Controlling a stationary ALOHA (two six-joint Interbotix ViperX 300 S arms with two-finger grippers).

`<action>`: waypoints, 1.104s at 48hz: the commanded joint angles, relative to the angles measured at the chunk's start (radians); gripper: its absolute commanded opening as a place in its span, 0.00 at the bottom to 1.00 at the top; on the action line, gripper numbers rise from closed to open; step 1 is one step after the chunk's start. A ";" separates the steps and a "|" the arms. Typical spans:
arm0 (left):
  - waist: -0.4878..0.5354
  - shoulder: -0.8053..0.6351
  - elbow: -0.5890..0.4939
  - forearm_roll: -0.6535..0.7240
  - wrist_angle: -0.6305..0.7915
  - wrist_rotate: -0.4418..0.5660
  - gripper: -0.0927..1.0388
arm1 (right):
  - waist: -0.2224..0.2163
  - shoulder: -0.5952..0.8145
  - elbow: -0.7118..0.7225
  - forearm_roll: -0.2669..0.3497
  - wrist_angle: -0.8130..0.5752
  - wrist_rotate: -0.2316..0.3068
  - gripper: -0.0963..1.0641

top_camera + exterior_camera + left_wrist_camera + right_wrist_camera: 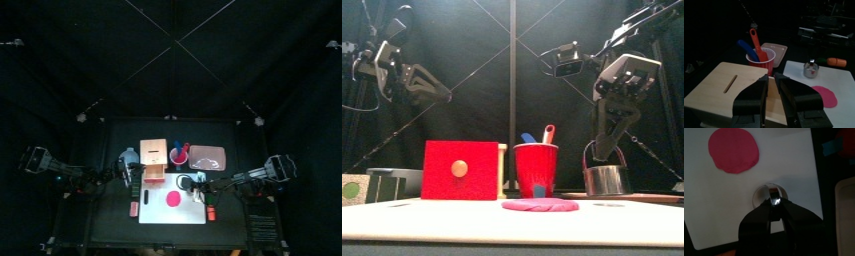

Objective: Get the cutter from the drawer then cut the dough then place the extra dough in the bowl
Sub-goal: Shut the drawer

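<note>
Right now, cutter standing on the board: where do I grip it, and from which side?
The wire handle over the cutter, from straight above. It stands upright on the white board, so the handle sits on top, thin enough to pinch; the round wall is wider. The right gripper pinches there.

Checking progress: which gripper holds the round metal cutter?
The right gripper, holding the round metal cutter by its wire handle; the left gripper is empty over the wooden box.

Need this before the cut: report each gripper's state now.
Left gripper: part open, holding nothing.
Right gripper: closed on the wire handle of the cutter.
</note>
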 commanded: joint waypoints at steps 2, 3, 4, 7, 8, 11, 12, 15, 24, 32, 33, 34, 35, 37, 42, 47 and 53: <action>0.005 0.002 -0.021 0.005 -0.003 0.000 0.63 | -0.003 -0.018 -0.006 0.002 -0.008 0.014 0.64; 0.003 0.002 -0.020 0.005 -0.003 0.000 0.63 | -0.003 -0.018 -0.006 0.003 -0.009 0.015 0.66; 0.005 0.002 -0.020 0.005 -0.003 0.000 0.63 | -0.002 -0.018 -0.006 0.000 -0.009 0.018 0.67; 0.003 0.002 -0.018 0.005 -0.003 0.000 0.63 | 0.003 -0.020 -0.008 -0.005 -0.011 0.026 0.70; 0.003 0.002 -0.018 0.005 -0.003 0.002 0.63 | 0.003 -0.020 -0.011 -0.005 -0.011 0.028 0.70; 0.005 0.002 -0.017 0.005 -0.003 0.002 0.63 | 0.005 -0.025 -0.018 -0.008 -0.011 0.032 0.71; 0.008 0.002 -0.018 0.005 -0.003 0.002 0.63 | 0.005 -0.026 -0.023 -0.009 -0.011 0.032 0.71; 0.021 0.002 -0.020 0.005 -0.003 0.002 0.63 | 0.005 -0.031 -0.037 -0.018 -0.012 0.032 0.71; 0.095 0.002 -0.046 0.005 0.002 0.002 0.64 | -0.002 -0.020 -0.103 -0.091 -0.066 0.034 0.71; 0.181 0.002 -0.101 0.005 0.109 0.002 0.64 | -0.008 0.025 -0.152 -0.169 -0.213 0.032 0.71; 0.195 0.002 -0.112 0.005 0.137 0.002 0.64 | -0.008 0.034 -0.155 -0.176 -0.232 0.031 0.71; 0.210 0.002 -0.123 0.006 0.166 0.005 0.63 | -0.009 0.041 -0.160 -0.181 -0.247 0.032 0.71; 0.235 0.002 -0.141 0.009 0.215 0.006 0.63 | -0.012 0.054 -0.164 -0.184 -0.270 0.032 0.70; 0.268 0.002 -0.167 0.017 0.293 0.012 0.63 | -0.017 0.071 -0.173 -0.186 -0.295 0.031 0.69; 0.359 0.002 -0.244 0.066 0.535 0.032 0.62 | -0.023 0.109 -0.189 -0.192 -0.341 0.029 0.65; 0.459 0.002 -0.331 0.141 0.782 0.048 0.62 | -0.026 0.144 -0.206 -0.190 -0.376 0.029 0.58; 0.565 0.002 -0.422 0.245 0.976 0.054 0.62 | -0.028 0.178 -0.227 -0.189 -0.407 0.028 0.48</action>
